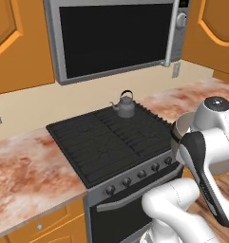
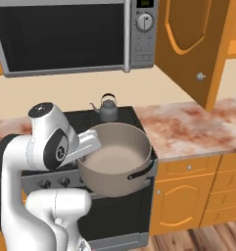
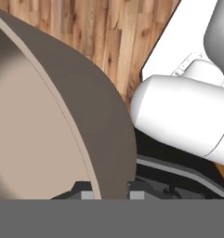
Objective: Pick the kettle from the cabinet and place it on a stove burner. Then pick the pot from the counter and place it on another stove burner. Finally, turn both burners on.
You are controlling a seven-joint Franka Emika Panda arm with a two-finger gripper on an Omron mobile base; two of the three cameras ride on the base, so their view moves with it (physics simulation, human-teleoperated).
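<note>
The kettle [image 2: 108,109] stands on the back right burner of the stove [image 1: 106,142], near the cooktop's rear edge. The pot [image 2: 117,159] hangs tilted in the air off the stove's front right corner, its wall pinched between the nearly closed fingers [image 3: 85,194] of the gripper [image 3: 109,194].

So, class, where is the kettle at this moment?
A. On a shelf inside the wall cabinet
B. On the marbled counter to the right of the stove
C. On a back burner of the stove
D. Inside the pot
C: the kettle stands upright on the black grate at the back of the stove, while the gripper holds the pot by its rim in front of the stove.
</note>
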